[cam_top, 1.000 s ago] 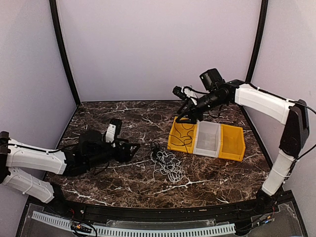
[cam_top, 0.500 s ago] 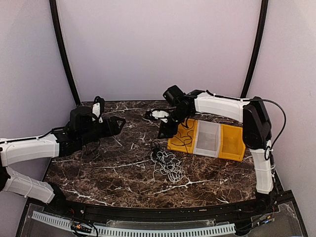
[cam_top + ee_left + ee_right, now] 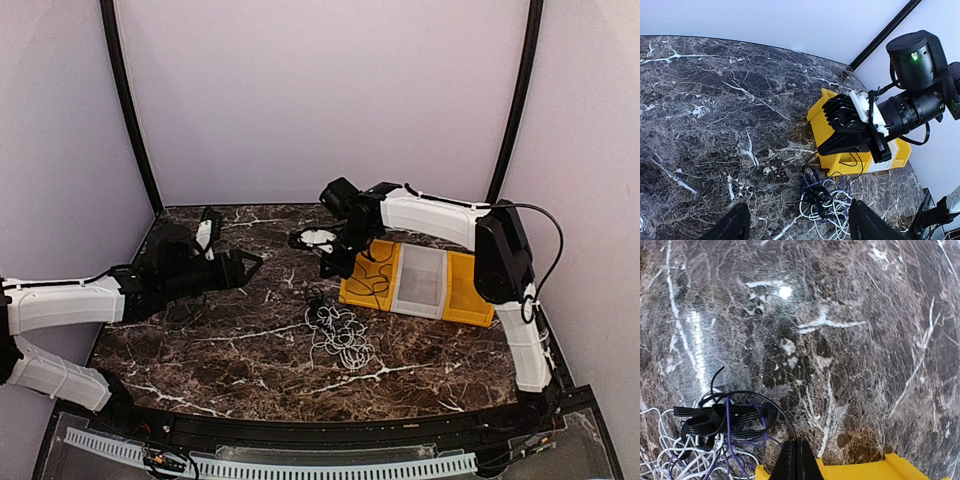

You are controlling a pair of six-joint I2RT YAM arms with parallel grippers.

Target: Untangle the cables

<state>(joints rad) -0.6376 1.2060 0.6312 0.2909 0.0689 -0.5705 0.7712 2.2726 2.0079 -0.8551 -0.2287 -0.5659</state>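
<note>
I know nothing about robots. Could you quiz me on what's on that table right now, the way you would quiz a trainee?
1. True or false: the left gripper, at the end of the white-and-black arm, has its jaws shut.
2. Where does the tangled heap of thin white, black and purple cables lie? A) on the dark marble tabletop; B) hanging from the left gripper; C) draped over an arm.
3. Fill in: the row of plastic bins has ___ bins, and the outer two are coloured ___.

Key: 1 false, the jaws stand open; 2 A; 3 three, yellow.
</note>
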